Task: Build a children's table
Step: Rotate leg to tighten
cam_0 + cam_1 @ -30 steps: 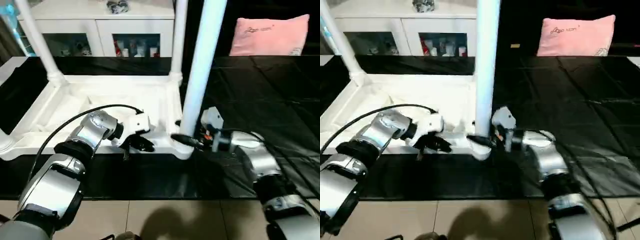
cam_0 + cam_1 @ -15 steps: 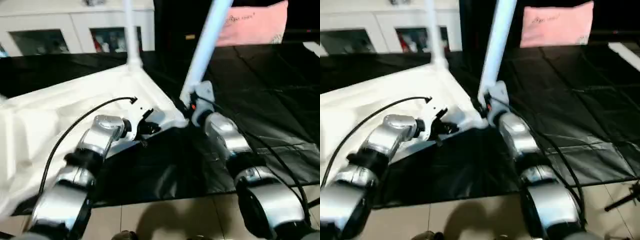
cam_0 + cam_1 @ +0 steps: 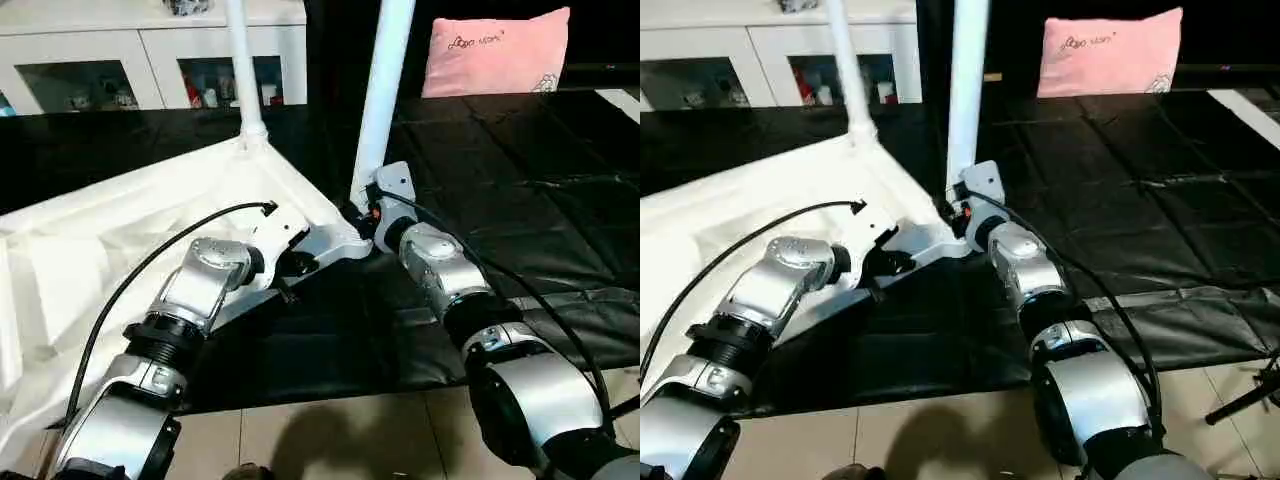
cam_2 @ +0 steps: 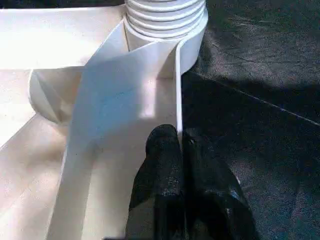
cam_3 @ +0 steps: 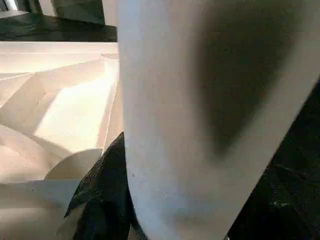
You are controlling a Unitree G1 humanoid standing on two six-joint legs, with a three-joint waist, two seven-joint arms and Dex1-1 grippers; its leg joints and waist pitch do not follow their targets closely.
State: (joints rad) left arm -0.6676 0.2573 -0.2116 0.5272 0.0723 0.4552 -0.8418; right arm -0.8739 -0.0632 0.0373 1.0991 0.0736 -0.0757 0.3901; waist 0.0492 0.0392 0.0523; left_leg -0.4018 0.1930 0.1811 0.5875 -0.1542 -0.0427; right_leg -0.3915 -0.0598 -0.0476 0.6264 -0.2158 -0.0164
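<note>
tabletop: the white tabletop (image 3: 120,250) lies underside up on the black-covered bench (image 3: 520,180), turned so that one corner points toward the robot.
near leg: a white leg (image 3: 383,90) stands upright in the socket of that near corner (image 3: 352,232), its long axis close to vertical with a slight lean.
far leg: a second leg (image 3: 243,70) stands in the next corner socket, farther from the robot and to the left of the first.
right jaws: the right gripper (image 3: 372,212) is closed around the base of the near leg; the right wrist view has the tube (image 5: 210,120) pressed between its black fingers (image 5: 102,195).
left jaws: the left gripper (image 4: 183,150) pinches the thin side rim of the tabletop (image 4: 178,90) just short of the ribbed corner socket (image 4: 165,22), one finger on each face of the rim.
key relation: the leg rises straight out of the socket beside the left jaws, so the right arm is the one on the leg and the left arm steadies the top against any push down its axis.
judgement: seating the leg fully looks like the step in hand; the bench cover may let the top slide.
cabinet: a white glass-door cabinet (image 3: 160,60) holds small items on its shelf, too small to name.
pillow: a pink pillow (image 3: 495,50) rests at the far right.
</note>
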